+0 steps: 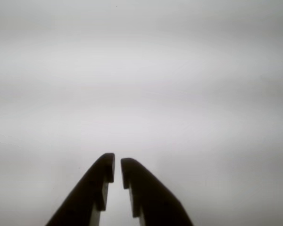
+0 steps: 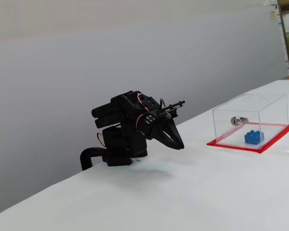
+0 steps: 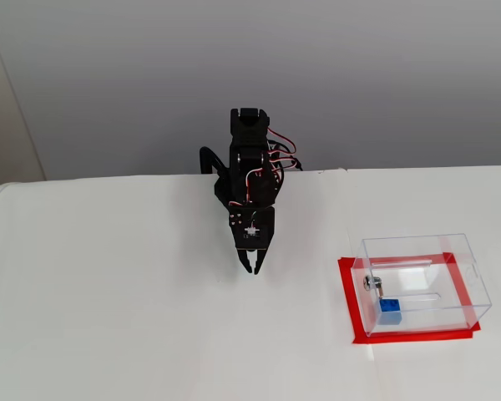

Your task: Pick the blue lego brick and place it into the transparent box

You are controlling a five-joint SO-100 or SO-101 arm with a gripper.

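- The arm [image 3: 249, 171] is folded low at the far edge of the white table [image 3: 108, 317], in front of a grey wall [image 3: 359, 75].
- The gripper [image 3: 254, 269] points down at the table and is well apart from the box [image 3: 423, 284], which stands to the right in both fixed views.
- In the wrist view the two fingers [image 1: 96, 188] are dark shapes against the pale, blurred table; only a thin gap is between the tips, and nothing is between them. The jaws are almost pressed together.
- The brick [image 3: 390, 312] is inside the box, on the floor, near the front left corner in a fixed view. In a fixed view from the side the brick [image 2: 253, 137] is seen through the clear wall.
- A small silver fitting [image 2: 237, 120] is on the box wall, just beside and above the brick.
- The box [image 2: 260, 108] stands on a red base [image 2: 231, 144], which shows as a red border around it.
- No writing or brand can be read on the arm or the box; the pictures are perhaps too small for that.
- Red and white wires [image 3: 277, 150] run along the arm.
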